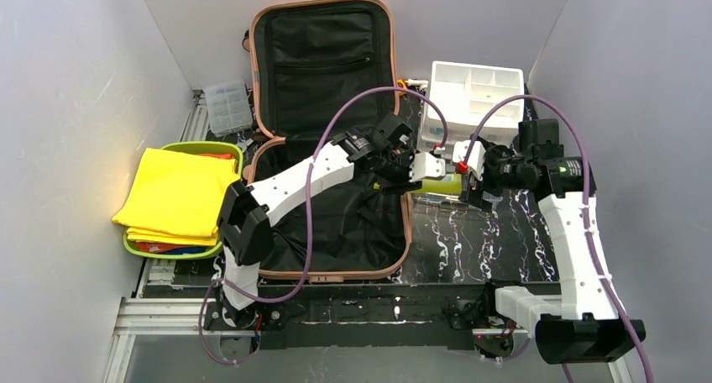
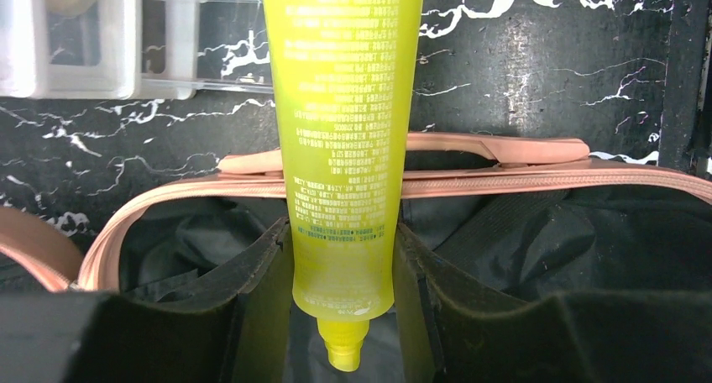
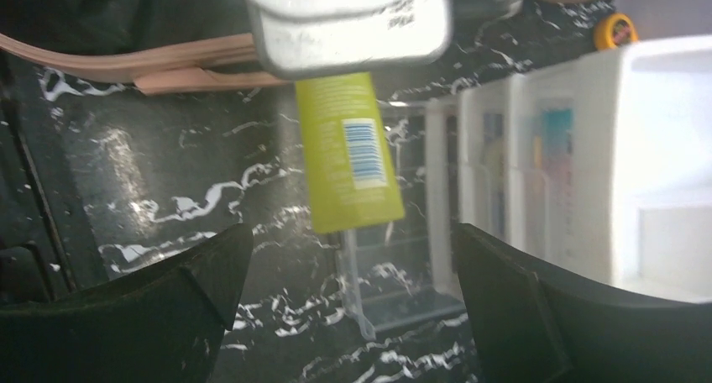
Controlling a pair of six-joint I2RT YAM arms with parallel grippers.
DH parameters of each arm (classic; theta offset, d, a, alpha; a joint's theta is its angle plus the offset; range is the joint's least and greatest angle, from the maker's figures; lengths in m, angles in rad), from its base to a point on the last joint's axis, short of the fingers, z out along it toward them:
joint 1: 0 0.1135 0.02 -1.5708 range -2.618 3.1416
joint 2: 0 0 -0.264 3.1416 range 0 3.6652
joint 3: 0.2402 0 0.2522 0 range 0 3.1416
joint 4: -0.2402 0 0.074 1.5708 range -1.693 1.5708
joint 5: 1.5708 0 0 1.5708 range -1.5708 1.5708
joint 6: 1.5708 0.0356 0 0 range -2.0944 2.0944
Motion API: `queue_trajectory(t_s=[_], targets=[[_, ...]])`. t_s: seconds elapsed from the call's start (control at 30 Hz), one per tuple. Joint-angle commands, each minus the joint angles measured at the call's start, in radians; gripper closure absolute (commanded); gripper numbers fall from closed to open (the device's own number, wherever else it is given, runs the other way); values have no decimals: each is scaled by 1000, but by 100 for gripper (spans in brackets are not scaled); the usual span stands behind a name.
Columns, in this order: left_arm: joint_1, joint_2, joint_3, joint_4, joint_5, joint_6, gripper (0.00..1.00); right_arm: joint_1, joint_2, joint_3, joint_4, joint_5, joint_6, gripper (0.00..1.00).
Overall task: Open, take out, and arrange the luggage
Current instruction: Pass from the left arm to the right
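Left end effector (image 2: pixel 342 316): partly closed, clamped on the cap end of a yellow-green tube (image 2: pixel 340 148).
Right end effector (image 3: pixel 348 253): jaws spread wide, nothing held.
Luggage (image 1: pixel 319 72): laid open on the tabletop (image 1: pixel 487 240), left of the tube.
Barcode (image 3: pixel 365 152): seen only from the right wrist. The cap is shown by the left wrist and the top view.
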Motion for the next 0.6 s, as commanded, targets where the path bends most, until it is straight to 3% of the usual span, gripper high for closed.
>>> queue_trajectory(t_s=[0.0,0.2,0.57], targets=[[8,-117,-14,2,29,-14,100,1,41,-27,8,-184,-13,2],[8,-129,-21,-18,30,-26,100,2,80,-66,20,-314,-30,2],[8,-124,4,-38,63,-62,100,36,98,-143,145,-283,19,3]])
